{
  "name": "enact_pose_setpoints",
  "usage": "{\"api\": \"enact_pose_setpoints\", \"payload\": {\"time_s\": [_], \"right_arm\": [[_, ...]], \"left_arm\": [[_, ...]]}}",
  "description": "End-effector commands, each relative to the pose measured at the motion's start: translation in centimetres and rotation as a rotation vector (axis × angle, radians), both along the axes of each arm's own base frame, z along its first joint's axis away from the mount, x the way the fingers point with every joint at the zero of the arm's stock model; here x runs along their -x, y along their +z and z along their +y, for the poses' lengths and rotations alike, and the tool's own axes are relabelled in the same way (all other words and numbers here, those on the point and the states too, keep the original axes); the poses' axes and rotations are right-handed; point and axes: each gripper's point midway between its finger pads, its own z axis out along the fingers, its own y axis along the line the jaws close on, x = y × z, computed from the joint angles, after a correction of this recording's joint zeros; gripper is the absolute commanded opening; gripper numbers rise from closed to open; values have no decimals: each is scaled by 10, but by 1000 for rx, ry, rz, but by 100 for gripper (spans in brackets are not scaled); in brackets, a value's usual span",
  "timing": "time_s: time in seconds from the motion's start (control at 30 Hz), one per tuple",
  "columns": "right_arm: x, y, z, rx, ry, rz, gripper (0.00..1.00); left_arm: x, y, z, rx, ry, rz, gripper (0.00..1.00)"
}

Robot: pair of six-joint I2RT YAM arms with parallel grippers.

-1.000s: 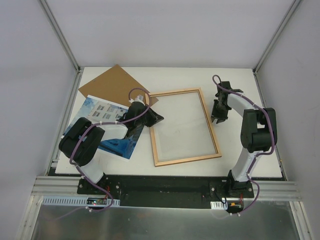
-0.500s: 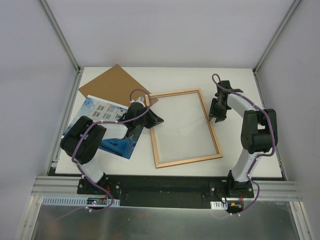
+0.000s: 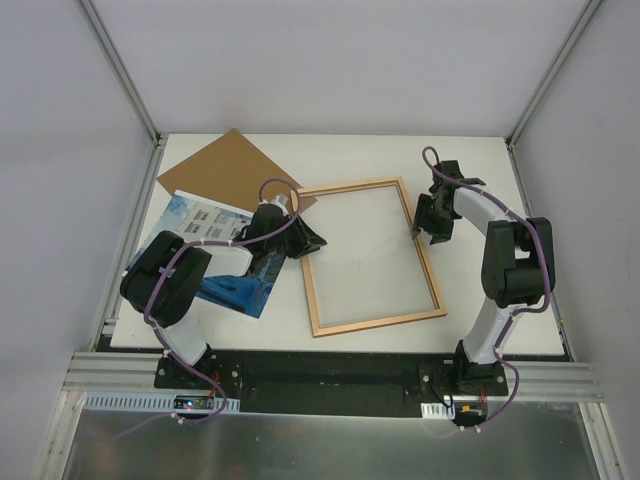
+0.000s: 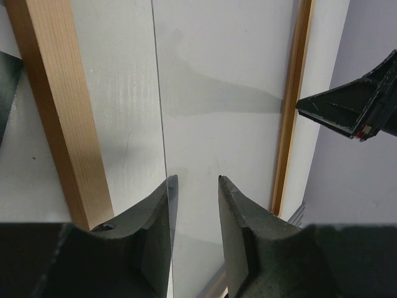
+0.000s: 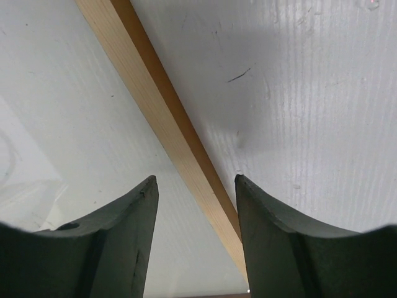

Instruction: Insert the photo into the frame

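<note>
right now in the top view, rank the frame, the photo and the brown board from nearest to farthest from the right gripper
1. The frame: its right rail lies directly at the right gripper.
2. The brown board: far-left part of the table, beyond the frame.
3. The photo: left edge, partly under the left arm.

White table (image 3: 480, 160), plain grey walls (image 3: 330, 60), aluminium rails (image 3: 120, 65).

From above I see the frame (image 3: 371, 256) lying flat mid-table, slightly rotated. My left gripper (image 3: 314, 241) sits at its left rail, my right gripper (image 3: 424, 226) at its right rail; I can't tell either jaw's gap here. The photo (image 3: 203, 253) lies left, partly under the left arm, with the brown board (image 3: 224, 172) touching its far edge.
</note>
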Motion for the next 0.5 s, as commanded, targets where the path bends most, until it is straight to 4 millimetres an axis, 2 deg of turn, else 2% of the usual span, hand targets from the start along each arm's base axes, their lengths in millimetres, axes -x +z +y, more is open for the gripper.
{"api": "enact_pose_setpoints", "payload": {"time_s": [0.0,0.47], "right_arm": [[-4,15,9,-40,24,-66,57],[3,4,13,-62,35,-71,63]], "left_arm": [[2,-5,7,-16,-28,5,32],[-6,-12,32,-105,-6,45,34]]}}
